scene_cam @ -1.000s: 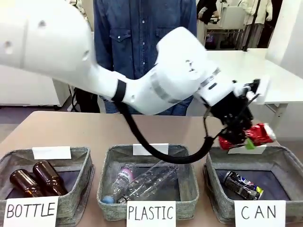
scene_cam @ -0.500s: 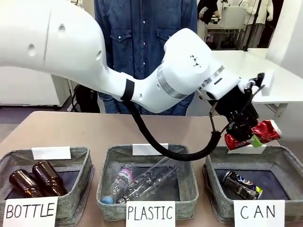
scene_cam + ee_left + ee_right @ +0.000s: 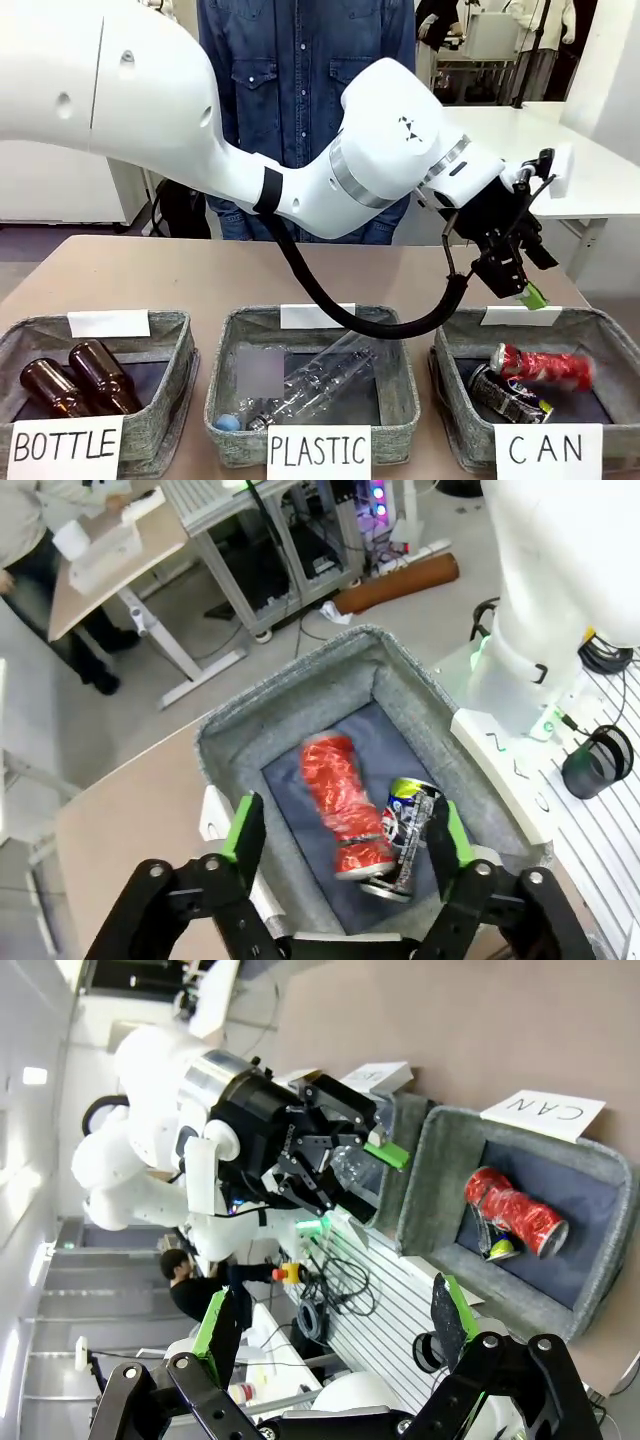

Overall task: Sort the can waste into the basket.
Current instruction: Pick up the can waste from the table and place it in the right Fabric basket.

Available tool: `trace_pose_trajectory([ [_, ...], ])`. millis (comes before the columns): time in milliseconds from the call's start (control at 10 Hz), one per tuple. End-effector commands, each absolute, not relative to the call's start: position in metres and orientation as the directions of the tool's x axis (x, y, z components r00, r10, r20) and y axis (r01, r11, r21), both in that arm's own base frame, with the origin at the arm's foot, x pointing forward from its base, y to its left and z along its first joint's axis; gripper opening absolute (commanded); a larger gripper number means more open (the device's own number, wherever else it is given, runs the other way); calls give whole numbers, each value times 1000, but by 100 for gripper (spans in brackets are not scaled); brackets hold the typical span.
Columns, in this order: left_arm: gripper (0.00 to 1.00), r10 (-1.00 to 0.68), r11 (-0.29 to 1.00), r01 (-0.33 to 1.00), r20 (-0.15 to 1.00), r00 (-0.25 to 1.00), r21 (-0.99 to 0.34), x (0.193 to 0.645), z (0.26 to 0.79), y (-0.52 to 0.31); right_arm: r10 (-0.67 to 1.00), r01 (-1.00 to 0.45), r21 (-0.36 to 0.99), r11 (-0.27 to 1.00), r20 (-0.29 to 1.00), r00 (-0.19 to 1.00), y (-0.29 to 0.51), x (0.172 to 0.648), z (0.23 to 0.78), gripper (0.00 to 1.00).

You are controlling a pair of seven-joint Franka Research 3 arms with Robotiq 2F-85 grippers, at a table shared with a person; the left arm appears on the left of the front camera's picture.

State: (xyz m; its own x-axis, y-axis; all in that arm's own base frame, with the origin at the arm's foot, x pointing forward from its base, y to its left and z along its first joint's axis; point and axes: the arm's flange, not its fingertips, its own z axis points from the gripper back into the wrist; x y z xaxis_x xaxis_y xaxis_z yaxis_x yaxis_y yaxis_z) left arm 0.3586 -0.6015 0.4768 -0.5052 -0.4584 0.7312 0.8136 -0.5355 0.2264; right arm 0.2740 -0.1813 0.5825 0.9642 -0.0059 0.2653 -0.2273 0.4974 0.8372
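A brown tabletop (image 3: pixel 150 270) carries three grey baskets signed "BOTTLE", "PLASTIC" and "CAN". The red can (image 3: pixel 542 366) and the black can (image 3: pixel 510 393) both lie in the CAN basket (image 3: pixel 610 345), touching, so the sorting looks done; no other can shows on the tabletop. The left tool (image 3: pixel 515 275) hangs above that basket, released and empty. The right tool (image 3: pixel 335 1325) stands wide apart, holding nothing.

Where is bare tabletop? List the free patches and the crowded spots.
Free: the brown tabletop behind the three grey woven baskets, toward the person. Crowded: the CAN basket, where the red metal can and black can lie under the open left end effector.
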Motion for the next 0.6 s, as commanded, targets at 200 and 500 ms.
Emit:
trace_pose_trajectory([
  [200,100,-471,-515,831,741,-478,210,349,478,-593,-9,-227,836,500,267,964,-183,275,586,100],
  [500,100,-533,-459,876,742,-407,151,355,488,-572,-9,-227,836,500,267,964,-183,275,586,100],
])
